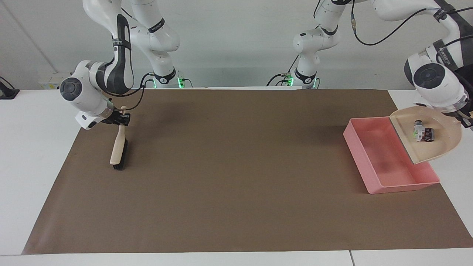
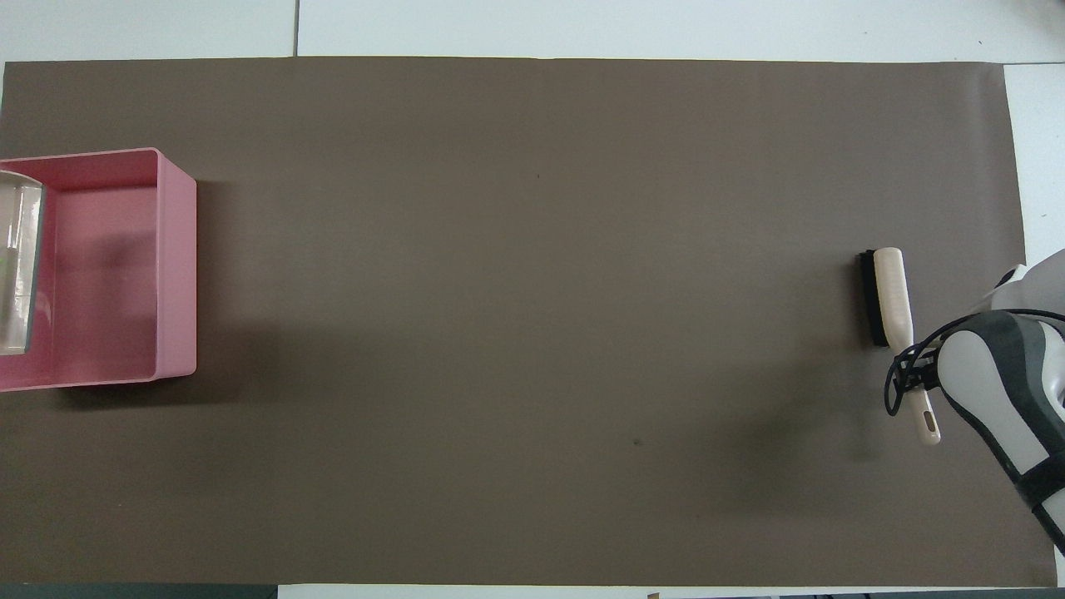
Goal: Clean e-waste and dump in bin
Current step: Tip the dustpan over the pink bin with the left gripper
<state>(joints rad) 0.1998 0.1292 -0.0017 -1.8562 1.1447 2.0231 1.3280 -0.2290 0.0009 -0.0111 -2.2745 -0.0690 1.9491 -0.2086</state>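
The e-waste lies in a beige dustpan (image 1: 439,142): a whitish piece (image 1: 418,130) and a dark stubby cylinder (image 1: 428,134) side by side. The dustpan hangs tilted over the pink bin's (image 1: 402,186) edge at the left arm's end of the table, its lip sloping down toward the bin's inside. My left gripper (image 1: 465,120) is shut on the dustpan's handle, mostly hidden at the picture's edge. The bin (image 2: 176,266) shows nothing inside; only the dustpan's lip (image 2: 17,266) reaches the overhead view. My right gripper (image 1: 120,120) is shut on the handle of a beige brush (image 1: 119,149).
A brown mat (image 1: 236,166) covers most of the white table. The brush (image 2: 886,295) hangs bristle end down, close to the mat, at the right arm's end, with the right gripper (image 2: 911,374) on its handle.
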